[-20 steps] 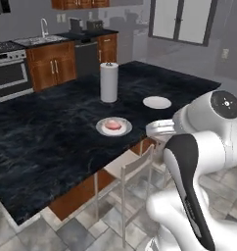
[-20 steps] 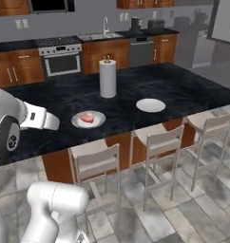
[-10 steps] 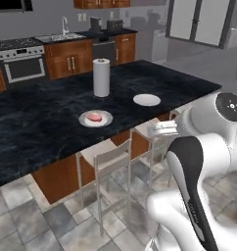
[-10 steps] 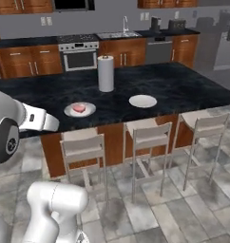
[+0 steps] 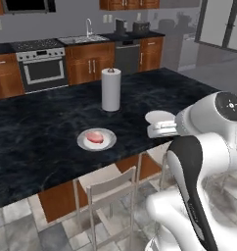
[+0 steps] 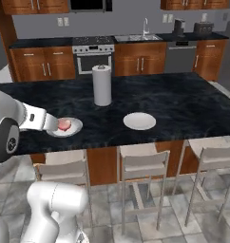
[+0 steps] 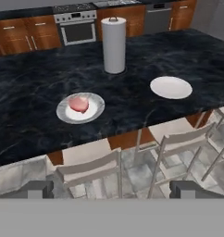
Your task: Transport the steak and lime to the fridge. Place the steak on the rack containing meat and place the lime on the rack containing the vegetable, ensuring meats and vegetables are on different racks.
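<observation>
While the steak: is seen as a pink-red lump (image 7: 78,102) resting on a grey plate (image 7: 96,110), it is left untouched on the dark marble island (image 7: 35,88).
Steak, other views: it is picked out on the same plate from the left base view (image 5: 95,137) and from the right base view (image 6: 64,125), where the arm's white gripper partly covers the plate's left side.
Plate position: it is set near the island's front edge, above a pale stool (image 7: 88,169).
Gripper: its two dark fingertips (image 7: 38,189) are spread wide at the bottom of the hand view, nothing is held between them, and the gripper (image 7: 111,190) is kept well short of the island, over the stools.
Second plate: a white, bare one (image 7: 171,87) is seen to the steak's right, well apart from it.
Paper towel roll: it is stood upright (image 7: 114,45) behind both plates.
Background: a steel oven (image 7: 78,27) is set among brown cabinets (image 7: 19,37) along the far wall.
</observation>
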### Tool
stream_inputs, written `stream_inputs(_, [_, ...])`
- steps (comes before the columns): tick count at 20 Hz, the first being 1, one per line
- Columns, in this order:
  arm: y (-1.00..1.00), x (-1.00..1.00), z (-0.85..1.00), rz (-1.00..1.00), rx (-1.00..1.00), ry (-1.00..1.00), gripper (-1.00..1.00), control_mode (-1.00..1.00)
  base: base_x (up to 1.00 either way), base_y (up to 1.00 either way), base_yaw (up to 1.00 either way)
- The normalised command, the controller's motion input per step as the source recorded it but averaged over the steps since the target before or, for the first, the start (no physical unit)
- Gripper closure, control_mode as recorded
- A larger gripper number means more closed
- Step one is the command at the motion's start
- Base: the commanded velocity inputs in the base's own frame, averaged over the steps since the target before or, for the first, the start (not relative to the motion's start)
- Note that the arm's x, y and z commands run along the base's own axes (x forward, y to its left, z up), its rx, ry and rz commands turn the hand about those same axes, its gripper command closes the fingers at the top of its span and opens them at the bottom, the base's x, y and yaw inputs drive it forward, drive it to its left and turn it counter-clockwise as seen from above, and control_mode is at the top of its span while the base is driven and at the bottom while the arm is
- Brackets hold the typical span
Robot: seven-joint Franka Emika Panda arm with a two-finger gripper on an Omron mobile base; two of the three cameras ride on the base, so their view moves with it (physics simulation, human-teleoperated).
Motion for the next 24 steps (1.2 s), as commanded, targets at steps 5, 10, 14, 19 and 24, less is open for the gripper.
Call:
stream_inputs(5, [0.00, 0.00, 0.00, 0.00, 0.00, 0.00, -1.00, 1.00, 0.99, -0.10, 0.22])
stream_inputs(10, [0.00, 0.00, 0.00, 0.00, 0.00, 0.00, -1.00, 1.00, 0.71, 0.37, 0.09])
stream_inputs(14, [0.00, 0.00, 0.00, 0.00, 0.00, 0.00, -1.00, 1.00, 0.05, 0.34, 0.06])
stream_inputs(19, [0.00, 0.00, 0.00, 0.00, 0.00, 0.00, -1.00, 1.00, 0.62, 0.13, 0.19])
stream_inputs(24, [0.00, 0.00, 0.00, 0.00, 0.00, 0.00, -1.00, 1.00, 0.81, -0.09, 0.49])
